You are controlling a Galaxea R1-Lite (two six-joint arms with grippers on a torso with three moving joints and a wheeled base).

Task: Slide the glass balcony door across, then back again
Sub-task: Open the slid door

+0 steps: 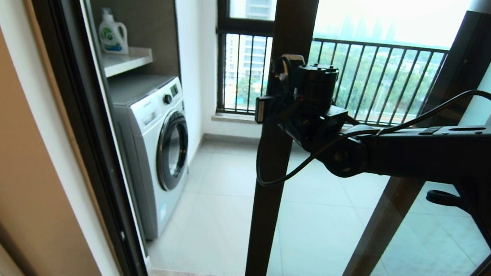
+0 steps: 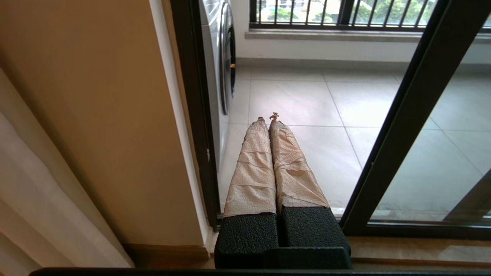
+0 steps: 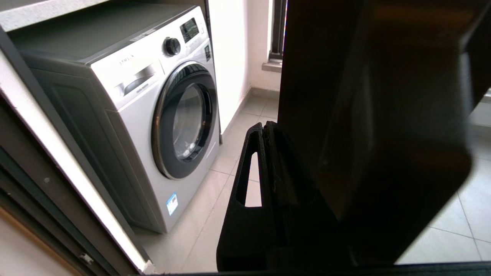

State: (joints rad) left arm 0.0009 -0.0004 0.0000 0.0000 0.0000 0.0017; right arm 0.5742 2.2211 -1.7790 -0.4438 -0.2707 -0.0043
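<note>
The glass balcony door (image 1: 332,218) stands partly slid to the right, leaving an opening on the left. Its dark brown edge post (image 1: 267,212) runs from floor to ceiling. My right arm (image 1: 429,151) reaches across in front of the glass to that post at mid height. In the right wrist view my right gripper (image 3: 264,127) is shut with nothing between its fingers, on the opening side of the post (image 3: 318,76); whether it touches is unclear. My left gripper (image 2: 267,117), with taped fingers, is shut and empty, low down, pointing through the opening at the balcony floor.
A white washing machine (image 1: 154,147) stands on the balcony's left, under a shelf (image 1: 126,61) with a detergent bottle (image 1: 112,32). A window with black railing bars (image 1: 382,79) closes the far side. The dark door jamb (image 1: 87,141) and beige wall (image 1: 11,142) bound the opening on the left.
</note>
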